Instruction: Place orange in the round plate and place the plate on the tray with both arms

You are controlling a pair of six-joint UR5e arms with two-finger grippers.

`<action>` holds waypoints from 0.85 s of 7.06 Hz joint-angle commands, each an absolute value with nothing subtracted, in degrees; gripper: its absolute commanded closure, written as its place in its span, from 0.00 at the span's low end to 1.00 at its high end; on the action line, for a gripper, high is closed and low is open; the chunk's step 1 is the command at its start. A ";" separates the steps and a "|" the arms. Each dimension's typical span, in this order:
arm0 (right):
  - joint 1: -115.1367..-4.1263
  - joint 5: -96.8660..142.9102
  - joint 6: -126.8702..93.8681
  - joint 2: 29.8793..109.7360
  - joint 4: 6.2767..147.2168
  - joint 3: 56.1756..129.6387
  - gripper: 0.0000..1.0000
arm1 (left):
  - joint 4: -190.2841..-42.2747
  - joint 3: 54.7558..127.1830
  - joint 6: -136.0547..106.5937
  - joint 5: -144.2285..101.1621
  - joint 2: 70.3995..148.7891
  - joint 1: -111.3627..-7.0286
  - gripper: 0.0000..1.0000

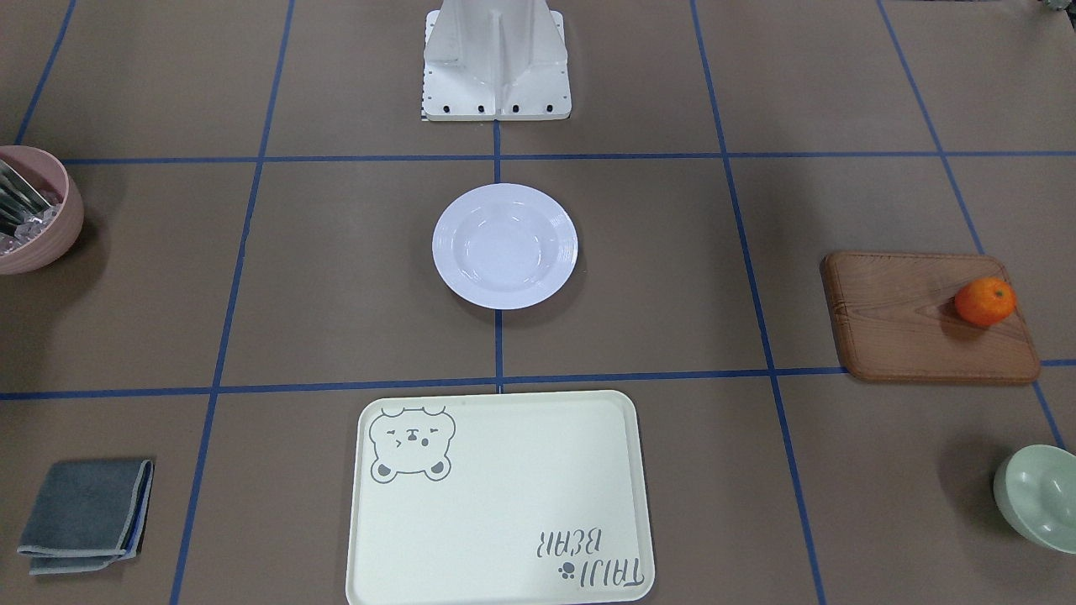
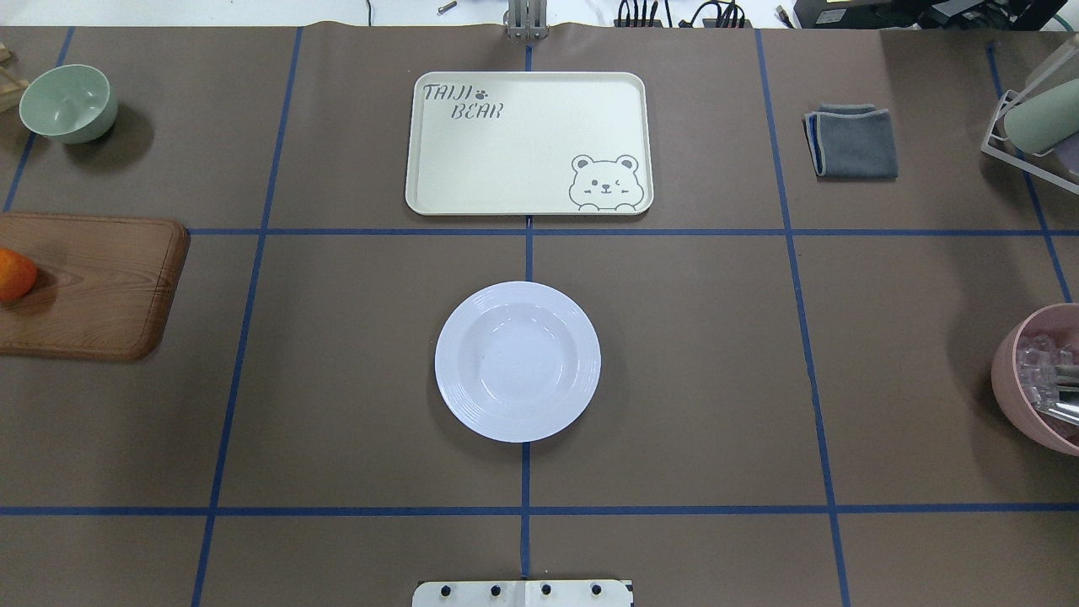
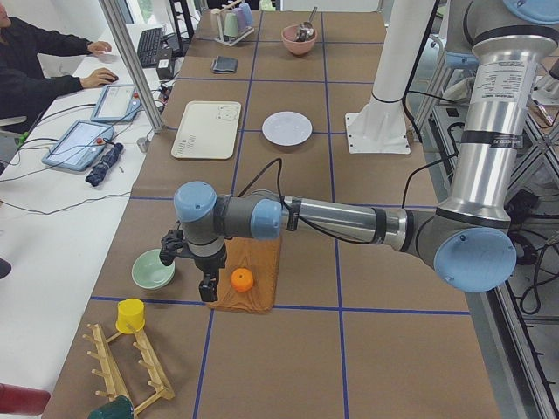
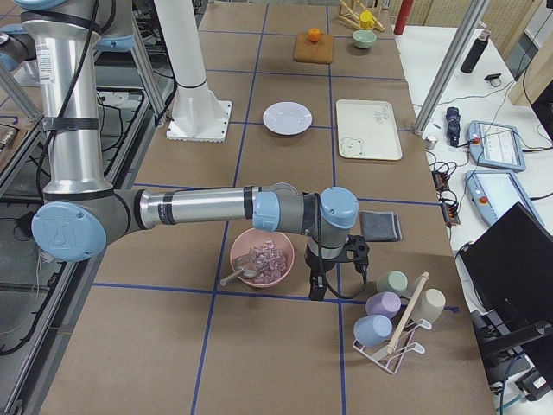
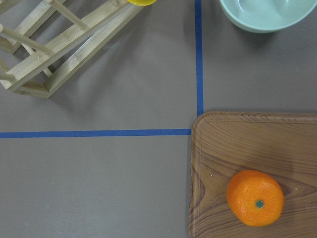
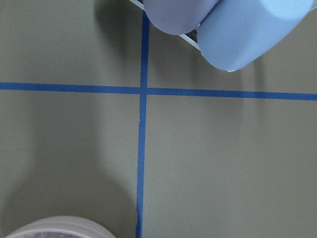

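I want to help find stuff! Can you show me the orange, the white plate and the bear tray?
orange (image 1: 985, 302): front-facing view, middle of its peel.
plate (image 2: 518, 361): overhead view, its sunken centre.
tray (image 2: 523, 143): overhead view, bare middle of its floor.

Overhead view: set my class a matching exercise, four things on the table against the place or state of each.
Things: 1 orange; 2 plate; 3 tray; 4 grey cloth.
Places: A folded, on the robot's right of the tray; B on the wooden board; C in the middle, nothing in it; D far side, beyond the plate.
Pairs: 1-B; 2-C; 3-D; 4-A.
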State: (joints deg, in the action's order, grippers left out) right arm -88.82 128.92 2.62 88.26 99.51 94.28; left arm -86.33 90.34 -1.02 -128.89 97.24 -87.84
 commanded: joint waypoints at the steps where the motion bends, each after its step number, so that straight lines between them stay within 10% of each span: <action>1: -88.86 129.11 2.64 88.24 99.32 94.31 0.00 | -87.01 90.79 -0.88 -129.28 97.38 -86.40 0.02; 6: -88.77 129.46 2.46 88.77 98.70 94.39 0.00 | -109.10 83.00 -25.08 -129.11 96.77 -76.57 0.02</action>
State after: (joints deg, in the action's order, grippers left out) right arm -88.83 129.20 2.53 88.64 98.71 94.09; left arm -101.74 85.87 -17.57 -128.99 97.20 -78.95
